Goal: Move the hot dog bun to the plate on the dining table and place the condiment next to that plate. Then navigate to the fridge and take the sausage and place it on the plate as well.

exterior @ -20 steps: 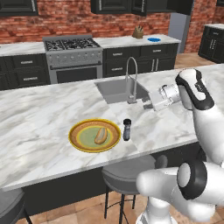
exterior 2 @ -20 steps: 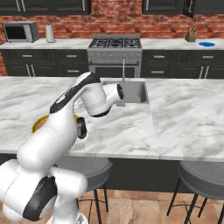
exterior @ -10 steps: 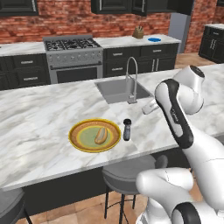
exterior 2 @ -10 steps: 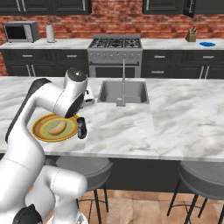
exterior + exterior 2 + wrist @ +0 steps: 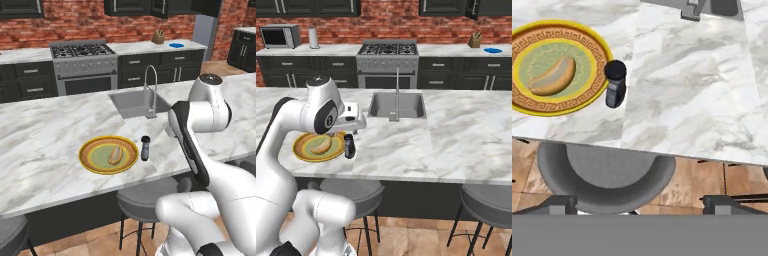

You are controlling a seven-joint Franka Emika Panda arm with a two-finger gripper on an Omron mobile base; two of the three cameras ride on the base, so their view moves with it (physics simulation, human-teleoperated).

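**A:** so how close to the edge is everything sitting? The plate point(image 5: 108, 155) with the orange-yellow rim is lying near the front edge of the marble worktop point(image 5: 45, 130), and a grey stool point(image 5: 607, 175) is sitting right below that edge in the hand view.

**B:** yeah, and the hot dog bun point(image 5: 115, 154) is lying on the plate's green centre, a bit toward its right side. Golden-tan, oblong, paler along the top. The condiment bottle point(image 5: 145, 148) is standing upright just beside the plate's right rim, dark grey with a dark cap. In the hand view it's looking like it's touching the rim or nearly so, can't tell which.

**A:** room to move?

**B:** plenty. Bare marble is stretching right of the bottle, and the sink point(image 5: 396, 104) with its steel faucet point(image 5: 396, 92) is sitting farther back toward the middle of the worktop. More bare marble left of the plate too.

**A:** and the end effector point(image 5: 356, 121)?

**B:** it's hanging above the worktop by the bottle in the right base view, fingers spread wide apart, nothing between them.
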